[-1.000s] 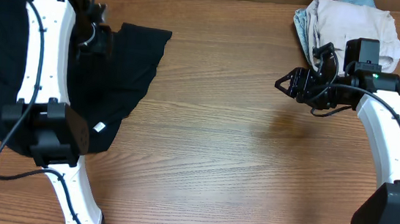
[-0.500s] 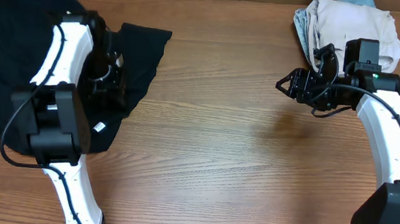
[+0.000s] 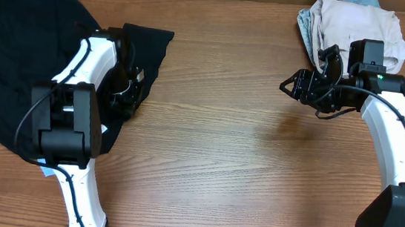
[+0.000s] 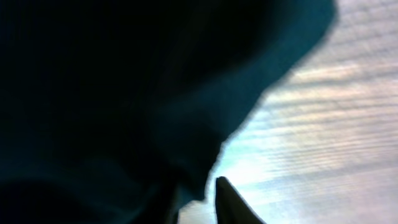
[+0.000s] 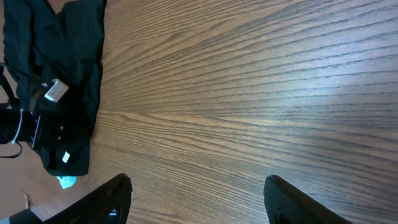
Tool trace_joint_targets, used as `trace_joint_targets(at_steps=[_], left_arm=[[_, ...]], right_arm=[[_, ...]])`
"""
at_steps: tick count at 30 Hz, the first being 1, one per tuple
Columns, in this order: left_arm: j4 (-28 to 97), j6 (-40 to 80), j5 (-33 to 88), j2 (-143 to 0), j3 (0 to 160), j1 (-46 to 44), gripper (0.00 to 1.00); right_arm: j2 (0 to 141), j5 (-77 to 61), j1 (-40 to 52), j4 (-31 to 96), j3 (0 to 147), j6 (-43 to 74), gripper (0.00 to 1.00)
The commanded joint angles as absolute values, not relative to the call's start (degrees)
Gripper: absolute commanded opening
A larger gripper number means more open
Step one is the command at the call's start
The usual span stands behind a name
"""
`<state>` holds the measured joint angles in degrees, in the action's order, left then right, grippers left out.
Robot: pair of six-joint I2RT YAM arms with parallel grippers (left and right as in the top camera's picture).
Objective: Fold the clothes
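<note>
A black garment [image 3: 15, 43] lies spread over the table's left side, and it also shows at the top left of the right wrist view as dark cloth [image 5: 68, 56] with a white tag [image 5: 57, 90]. My left gripper [image 3: 130, 95] is down at its right edge. In the left wrist view the jaws [image 4: 198, 190] stand nearly together, with the fabric's edge [image 4: 124, 93] between them. A beige pile of clothes [image 3: 356, 28] with a light-blue piece [image 3: 362, 1] sits at the back right. My right gripper [image 3: 299, 82] hovers just left of that pile, open [image 5: 196, 186] over bare wood.
Bare wooden tabletop [image 3: 244, 147] stretches between the two arms. The left arm's white links [image 3: 79, 79] cross over the black garment. The table's far edge runs close behind both heaps of clothes.
The left arm has come down to the garment's right edge, and its jaws have closed there. The right arm has not moved.
</note>
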<state>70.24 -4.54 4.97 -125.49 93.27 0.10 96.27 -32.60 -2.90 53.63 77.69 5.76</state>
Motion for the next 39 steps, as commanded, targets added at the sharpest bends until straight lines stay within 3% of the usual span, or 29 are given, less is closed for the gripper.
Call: trace_joint_targets(at_steps=[1,10,11,12,14,17,21,26,32,39], left_arm=[[68.99,-3.57,1.04,-125.51,93.01,0.45,0.07],[64.27,-3.57,1.04,-125.51,93.01,0.45,0.06],[63.86,-3.60,1.04,-125.51,93.01,0.45,0.14],[63.40,-3.60,1.06,-125.51,93.01,0.45,0.29],[62.33,-3.60,1.06,-125.51,92.99,0.45,0.44],[61.17,-3.60,1.37,-125.51,92.99,0.30,0.49],[60.64,-2.55,1.72,-125.51,92.75,0.30,0.37],[59.27,-2.52,2.44,-125.51,91.09,0.30,0.04],[60.05,-2.55,6.59,-125.47,92.75,0.30,0.04],[72.51,-2.81,10.59,-125.45,110.65,-0.10,0.04]], right_arm=[[94.50,-32.42,-2.61,53.60,79.53,6.04,0.72],[94.50,-32.40,-2.61,53.69,79.53,6.04,0.72],[94.50,-32.40,-2.61,53.69,79.53,6.04,0.72],[94.50,-32.40,-2.61,53.69,79.53,6.04,0.72],[94.50,-32.40,-2.63,53.65,79.53,6.04,0.72],[94.50,-32.40,-2.61,53.65,79.53,6.04,0.72],[94.50,-32.40,-2.61,53.67,79.53,6.02,0.72],[94.50,-32.38,-2.63,53.56,79.53,6.02,0.72],[94.50,-32.40,-2.61,53.28,79.53,6.02,0.73],[94.50,-32.40,-2.63,53.30,79.53,6.02,0.72]])
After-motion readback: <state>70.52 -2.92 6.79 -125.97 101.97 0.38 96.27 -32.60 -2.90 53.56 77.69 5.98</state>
